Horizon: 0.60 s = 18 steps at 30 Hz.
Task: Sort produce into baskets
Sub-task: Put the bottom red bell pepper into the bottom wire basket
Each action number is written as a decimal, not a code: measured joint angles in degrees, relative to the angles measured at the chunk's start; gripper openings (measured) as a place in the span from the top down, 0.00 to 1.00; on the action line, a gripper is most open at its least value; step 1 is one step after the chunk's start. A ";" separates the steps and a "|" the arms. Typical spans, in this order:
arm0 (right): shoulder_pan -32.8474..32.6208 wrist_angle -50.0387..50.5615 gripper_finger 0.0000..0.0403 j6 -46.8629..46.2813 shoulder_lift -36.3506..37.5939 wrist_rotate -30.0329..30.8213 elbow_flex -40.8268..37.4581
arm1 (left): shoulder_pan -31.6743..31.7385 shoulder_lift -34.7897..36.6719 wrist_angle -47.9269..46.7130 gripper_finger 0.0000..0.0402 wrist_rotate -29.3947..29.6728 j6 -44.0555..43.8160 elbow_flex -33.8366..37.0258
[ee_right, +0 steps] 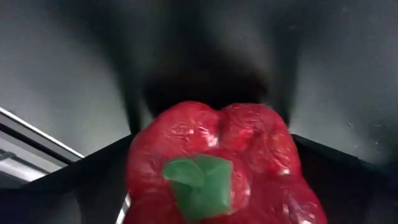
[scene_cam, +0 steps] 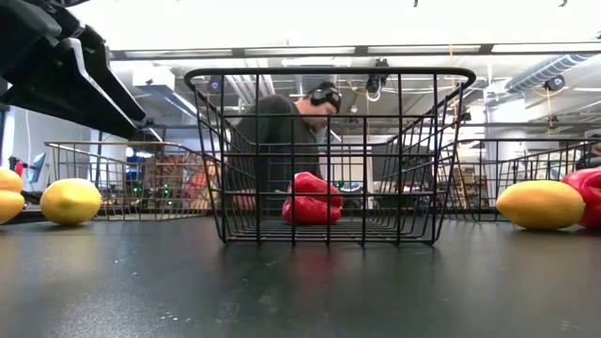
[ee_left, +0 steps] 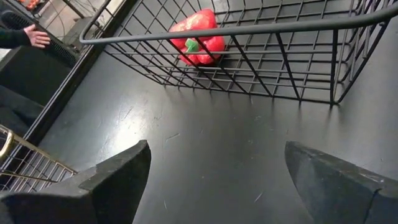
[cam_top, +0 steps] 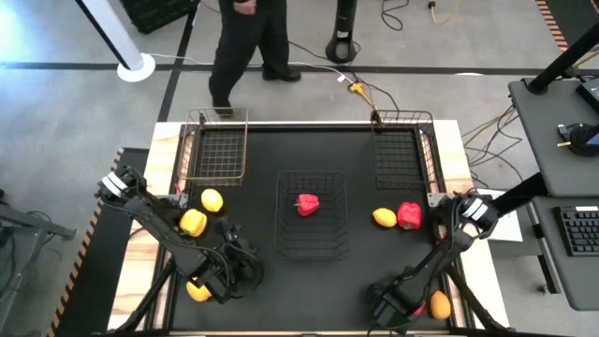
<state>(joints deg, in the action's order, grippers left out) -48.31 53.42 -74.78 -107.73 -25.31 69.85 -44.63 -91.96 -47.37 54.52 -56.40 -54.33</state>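
right now the right gripper [cam_top: 398, 309] is low at the front of the desk [cam_top: 309, 290], well in front of the middle dark basket [cam_top: 314, 215] and off to one side of it. it is pinching a red pepper [ee_right: 217, 168], which fills the right wrist view. the left gripper [ee_left: 214, 180] is spread wide with nothing in it, just in front of the middle basket, pointing at it. one red pepper in the basket [cam_top: 307, 204] already sits there. beside that basket on one side lie another red pepper [cam_top: 409, 215] and an orange-yellow fruit [cam_top: 384, 217]. on the other side lie two yellow pieces [cam_top: 202, 212]. a copper basket [cam_top: 217, 145] and another dark basket [cam_top: 398, 150] stand behind it. i think the held pepper should go in the middle basket. it is shiny, so it could slip out on the way. it could also bump the wire rim and drop onto the desk. the two arms are near each other and could knock together
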 joint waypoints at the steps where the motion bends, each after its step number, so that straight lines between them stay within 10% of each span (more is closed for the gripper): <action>1: 0.04 0.01 0.05 0.46 -0.12 -0.18 0.01 | -0.01 0.00 0.04 0.13 0.02 0.00 0.00; 18: 0.88 0.55 0.28 2.79 0.43 -0.21 0.09 | -0.01 0.02 0.24 0.13 0.04 0.24 0.04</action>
<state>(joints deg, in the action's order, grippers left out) -47.43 53.97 -71.99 -107.30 -25.52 69.94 -44.64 -91.94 -47.13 54.57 -56.16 -54.28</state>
